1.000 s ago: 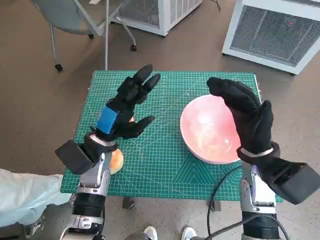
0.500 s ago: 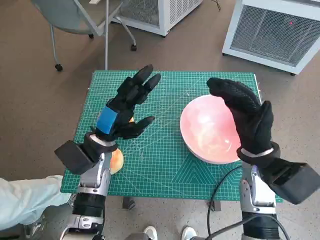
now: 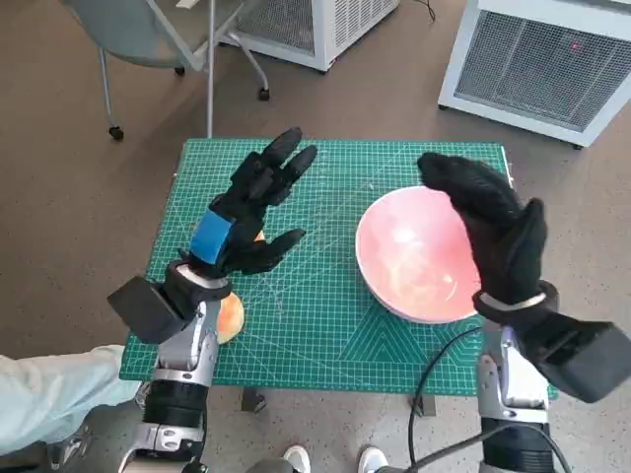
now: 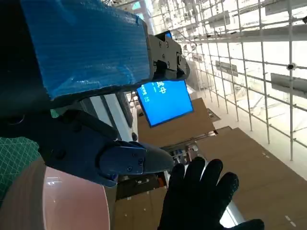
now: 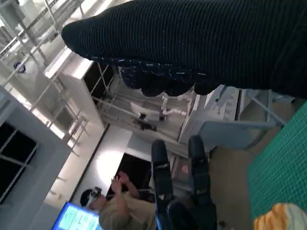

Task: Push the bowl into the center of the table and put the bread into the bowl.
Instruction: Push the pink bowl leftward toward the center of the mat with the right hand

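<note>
A pink bowl [image 3: 409, 258] sits on the right half of the green cutting mat [image 3: 306, 315], also seen as a pink rim [image 4: 62, 201] in the left wrist view. My right hand [image 3: 493, 232] hovers open over the bowl's right side, fingers spread, holding nothing. My left hand [image 3: 251, 212] is raised above the mat's left half, fingers apart and empty. The bread [image 3: 229, 317], a pale orange roll, lies near the mat's front left, mostly hidden under my left forearm; a piece of the bread [image 5: 283, 216] shows in the right wrist view.
The small table ends close round the mat on all sides. A grey chair [image 3: 158, 39] stands behind the table at left, white machines [image 3: 552, 59] at the back right. A person's pale sleeve [image 3: 49, 389] lies at the front left. A person [image 5: 115, 201] sits far off.
My right hand has shifted slightly to the right and toward the bowl's far right rim. The left hand, bowl and bread have not moved.
</note>
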`<state>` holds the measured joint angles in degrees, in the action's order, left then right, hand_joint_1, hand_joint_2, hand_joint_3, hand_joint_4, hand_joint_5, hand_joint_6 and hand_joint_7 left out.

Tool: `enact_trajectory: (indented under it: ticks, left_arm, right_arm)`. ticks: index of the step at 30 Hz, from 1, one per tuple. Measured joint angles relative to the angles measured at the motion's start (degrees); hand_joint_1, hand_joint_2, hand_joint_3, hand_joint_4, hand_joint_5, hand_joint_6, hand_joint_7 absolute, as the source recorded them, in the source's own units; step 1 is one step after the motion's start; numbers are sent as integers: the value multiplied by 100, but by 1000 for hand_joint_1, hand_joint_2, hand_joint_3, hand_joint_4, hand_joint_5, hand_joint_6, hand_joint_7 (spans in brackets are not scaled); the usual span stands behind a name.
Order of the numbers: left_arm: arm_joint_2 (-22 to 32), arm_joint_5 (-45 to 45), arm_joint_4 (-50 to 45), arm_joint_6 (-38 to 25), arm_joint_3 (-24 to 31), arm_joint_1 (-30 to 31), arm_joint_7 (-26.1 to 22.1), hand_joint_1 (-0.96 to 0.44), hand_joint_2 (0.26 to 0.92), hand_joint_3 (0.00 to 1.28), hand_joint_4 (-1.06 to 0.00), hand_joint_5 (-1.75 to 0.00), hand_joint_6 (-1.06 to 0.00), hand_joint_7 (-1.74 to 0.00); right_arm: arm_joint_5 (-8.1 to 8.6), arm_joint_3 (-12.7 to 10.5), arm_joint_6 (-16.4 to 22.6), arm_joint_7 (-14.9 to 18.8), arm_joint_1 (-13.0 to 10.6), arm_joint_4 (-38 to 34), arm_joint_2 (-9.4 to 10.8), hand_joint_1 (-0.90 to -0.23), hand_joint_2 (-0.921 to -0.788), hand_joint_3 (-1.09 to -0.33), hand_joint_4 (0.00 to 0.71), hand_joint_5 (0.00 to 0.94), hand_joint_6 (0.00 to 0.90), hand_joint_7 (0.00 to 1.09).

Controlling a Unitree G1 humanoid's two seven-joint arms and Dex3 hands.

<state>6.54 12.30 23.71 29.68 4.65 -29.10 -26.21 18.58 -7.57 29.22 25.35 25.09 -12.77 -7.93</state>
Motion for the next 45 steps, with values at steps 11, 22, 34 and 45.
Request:
enact_trajectory:
  ticks: [11,22,34,45]
  left_arm:
    - [3,-17,3,2,18,0,39,-518,921,346,-267,0,-141,-256]
    - [-20,-15,59,6,27,-3,46,-515,921,351,-266,0,-142,-253]
    - [-32,-13,64,6,30,-2,71,-521,921,354,-265,0,-143,-249]
    - [-30,-9,65,5,32,-2,78,-522,921,357,-265,0,-146,-246]
  right_arm:
    - [-87,-594,491,-228,83,-847,-235,-601,-921,-776,112,9,-1,414]
    - [-1135,-966,1568,-1438,367,-2745,-658,-578,-921,-816,119,9,-1,414]
    - [-1215,-1093,1788,-2024,783,-4611,-791,-544,-921,-842,134,13,34,435]
    - [-987,-1249,1559,-2065,1076,-5546,-489,-555,-921,-828,160,17,83,445]
